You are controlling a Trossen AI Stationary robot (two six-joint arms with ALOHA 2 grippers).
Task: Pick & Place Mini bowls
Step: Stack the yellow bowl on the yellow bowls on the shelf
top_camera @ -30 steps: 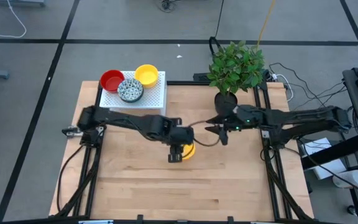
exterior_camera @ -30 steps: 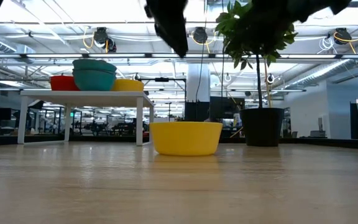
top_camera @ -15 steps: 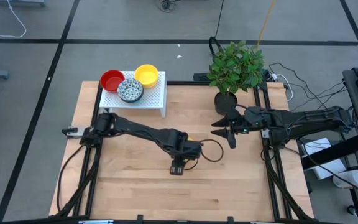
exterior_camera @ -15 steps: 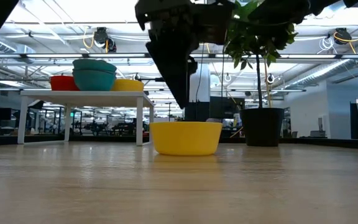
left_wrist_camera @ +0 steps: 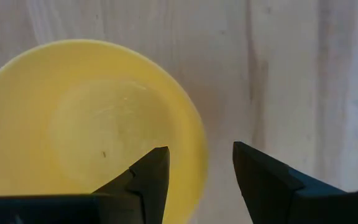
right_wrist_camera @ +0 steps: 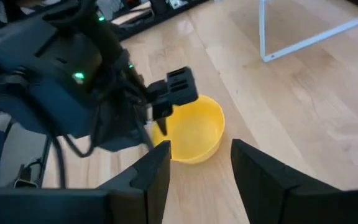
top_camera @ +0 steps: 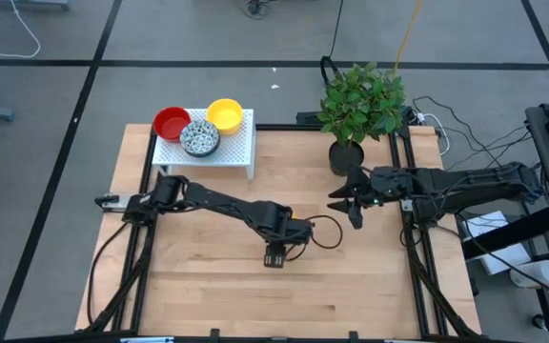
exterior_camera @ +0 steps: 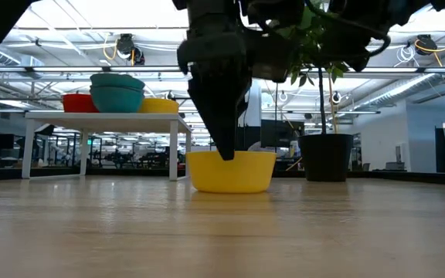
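Sitting on the table [top_camera: 198, 286] near its middle, a yellow bowl [exterior_camera: 231, 171] lies directly beneath the left gripper [left_wrist_camera: 199, 168]. In the left wrist view the fingers [left_wrist_camera: 261, 177] are spread, one over the bowl's inside and one outside its rim, the rim between them; whether they touch it cannot be told. The left arm [top_camera: 213, 201] stretches low and long from the table's left edge to the middle, wrist bent downward.

Well off from that gripper, toward the far left corner, a white rack [top_camera: 241, 152] carries four more bowls: red [top_camera: 171, 123], two stacked teal ones and yellow [top_camera: 224, 114].

The right gripper [top_camera: 353, 205] hovers beside the left one, toward the right edge, fingers parted and empty, its arm reaching in from the right. Just behind it stands a potted plant [top_camera: 360, 105].
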